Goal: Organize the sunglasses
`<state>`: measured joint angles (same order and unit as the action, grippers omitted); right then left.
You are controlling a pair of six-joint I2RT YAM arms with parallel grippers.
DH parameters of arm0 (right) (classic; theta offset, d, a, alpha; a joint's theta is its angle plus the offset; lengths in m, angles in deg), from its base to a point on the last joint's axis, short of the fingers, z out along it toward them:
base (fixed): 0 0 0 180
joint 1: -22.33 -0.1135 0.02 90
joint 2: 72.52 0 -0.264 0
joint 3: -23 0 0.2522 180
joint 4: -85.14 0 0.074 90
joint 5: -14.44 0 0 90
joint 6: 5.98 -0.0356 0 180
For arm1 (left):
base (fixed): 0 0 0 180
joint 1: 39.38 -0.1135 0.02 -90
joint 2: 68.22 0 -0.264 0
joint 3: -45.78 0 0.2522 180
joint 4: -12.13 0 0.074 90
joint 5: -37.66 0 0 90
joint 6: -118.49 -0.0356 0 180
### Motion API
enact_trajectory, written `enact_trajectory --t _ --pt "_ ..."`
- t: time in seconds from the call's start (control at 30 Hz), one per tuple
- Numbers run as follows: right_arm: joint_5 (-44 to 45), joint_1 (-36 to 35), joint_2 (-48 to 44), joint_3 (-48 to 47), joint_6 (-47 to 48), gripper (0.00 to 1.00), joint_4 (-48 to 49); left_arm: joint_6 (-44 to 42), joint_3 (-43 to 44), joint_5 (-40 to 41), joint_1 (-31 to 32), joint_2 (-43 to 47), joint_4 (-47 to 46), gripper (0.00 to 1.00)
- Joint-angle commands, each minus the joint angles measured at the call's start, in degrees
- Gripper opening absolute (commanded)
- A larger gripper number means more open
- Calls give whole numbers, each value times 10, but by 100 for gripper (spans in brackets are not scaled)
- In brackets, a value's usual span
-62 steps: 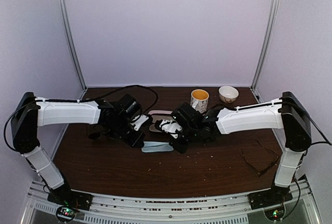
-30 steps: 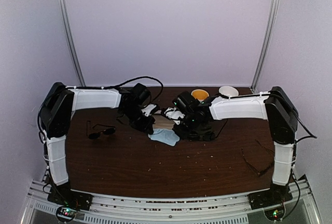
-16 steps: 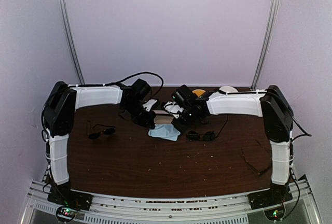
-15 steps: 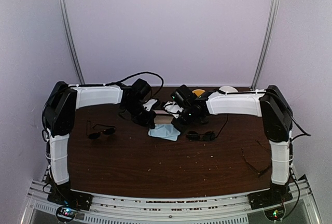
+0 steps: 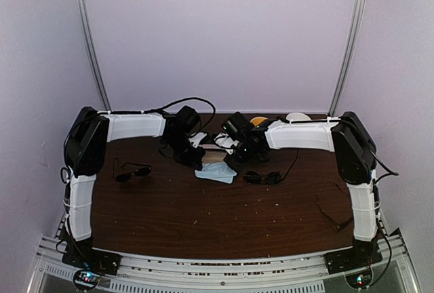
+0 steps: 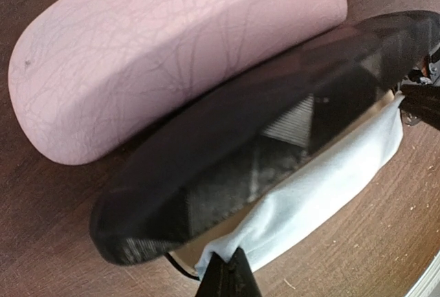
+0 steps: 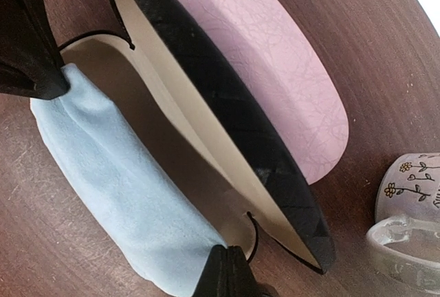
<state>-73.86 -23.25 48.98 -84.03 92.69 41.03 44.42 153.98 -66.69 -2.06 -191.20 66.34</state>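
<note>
Nearest my bases, on the right of the table (image 5: 203, 228), lies the thin-framed pair (image 5: 337, 213). It looks wiry and easily bent, so I judge it needs a light pinch at the bridge or a hinge corner, never on a lens. Farther in, the black sunglasses (image 5: 132, 171) sit alone on the left, and a dark pair (image 5: 263, 178) lies just right of centre. Both should be light and slick on the lenses, so I would take them by the frame front. All three are free on the wood, and none is held.

Beyond them my left gripper (image 6: 227, 264) and right gripper (image 7: 225, 261) are each pinched tight on an end of the light-blue cloth (image 7: 117, 194). It is soft and limp, slung between them along the near side of the open black case (image 7: 227, 104). I cannot tell whether it lies inside. The pink case (image 6: 172, 42) sits closed behind, with a white flowered mug (image 7: 412, 221) near its end.
</note>
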Motion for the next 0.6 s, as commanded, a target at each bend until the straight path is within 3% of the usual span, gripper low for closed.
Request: enact_trajectory --t 0.0,0.57 --pt "29 7 8 -15 -2 0 -1 -11 24 11 -6 -14 -2 0" --pt "46 9 38 -22 -16 0 24 -11 48 36 -6 -43 -4 0"
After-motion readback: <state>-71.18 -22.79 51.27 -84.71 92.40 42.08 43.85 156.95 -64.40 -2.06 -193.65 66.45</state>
